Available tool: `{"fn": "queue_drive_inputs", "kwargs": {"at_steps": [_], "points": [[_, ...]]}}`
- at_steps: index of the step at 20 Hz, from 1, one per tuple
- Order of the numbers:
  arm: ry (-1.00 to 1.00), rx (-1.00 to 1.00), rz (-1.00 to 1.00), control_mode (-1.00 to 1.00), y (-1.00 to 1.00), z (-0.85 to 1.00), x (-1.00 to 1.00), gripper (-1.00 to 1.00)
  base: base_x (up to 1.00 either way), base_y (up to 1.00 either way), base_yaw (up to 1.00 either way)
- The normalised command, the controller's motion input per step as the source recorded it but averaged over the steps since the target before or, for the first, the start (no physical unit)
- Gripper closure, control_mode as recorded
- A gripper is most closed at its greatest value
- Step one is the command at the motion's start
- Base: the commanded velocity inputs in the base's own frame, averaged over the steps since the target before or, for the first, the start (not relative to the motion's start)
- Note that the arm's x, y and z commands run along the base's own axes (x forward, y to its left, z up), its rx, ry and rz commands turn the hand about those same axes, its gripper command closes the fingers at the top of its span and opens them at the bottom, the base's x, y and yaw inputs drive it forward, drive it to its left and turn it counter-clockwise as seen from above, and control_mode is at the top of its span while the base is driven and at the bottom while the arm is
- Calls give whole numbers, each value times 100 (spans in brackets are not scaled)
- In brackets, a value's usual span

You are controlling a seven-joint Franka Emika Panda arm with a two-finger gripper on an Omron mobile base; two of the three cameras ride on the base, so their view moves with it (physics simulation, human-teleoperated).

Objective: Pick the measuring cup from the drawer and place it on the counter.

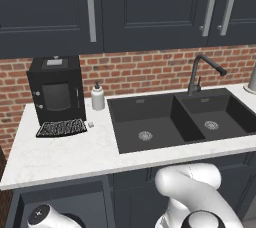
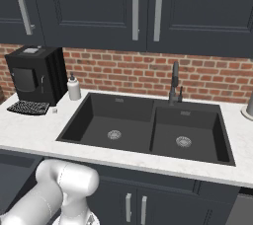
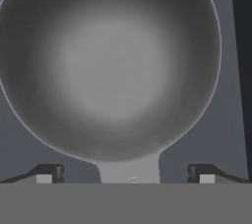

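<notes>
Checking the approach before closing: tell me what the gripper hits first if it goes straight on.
Most likely the measuring cup: the gripper has open jaws on either side of its handle, bowl dead ahead. How far off is unclear.

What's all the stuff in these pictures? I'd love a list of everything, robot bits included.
measuring cup: one, grey, close under the hand camera, handle toward the fingers
drawer: one, dark navy, pulled open below the counter's left end
counter: one, white marbled slab
sink: one, black, double basin, set into the counter
faucet: one, dark, behind the sink
coffee machine: one, black, counter's left end
soap bottle: one, white, beside the machine
cabinet doors: dark navy, silver handles, above
brick wall: red, behind the counter
arm: white, in front of the counter
gripper: one, fingertips apart either side of the handle
</notes>
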Motion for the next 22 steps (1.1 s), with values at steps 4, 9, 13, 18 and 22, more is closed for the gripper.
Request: {"fn": "queue_drive_inputs", "kwargs": {"at_steps": [4,9,13,18,22], "points": [[0,0,0,-100,14,-13,0,-100,0,0,0],[0,0,0,-100,-6,-26,0,-100,0,0,0],[0,0,0,-100,-10,-45,0,-100,0,0,0],[-1,0,0,-100,0,-40,-3,-100,0,0,0],[-4,0,0,-100,0,-12,0,-100,0,0,0]]}}
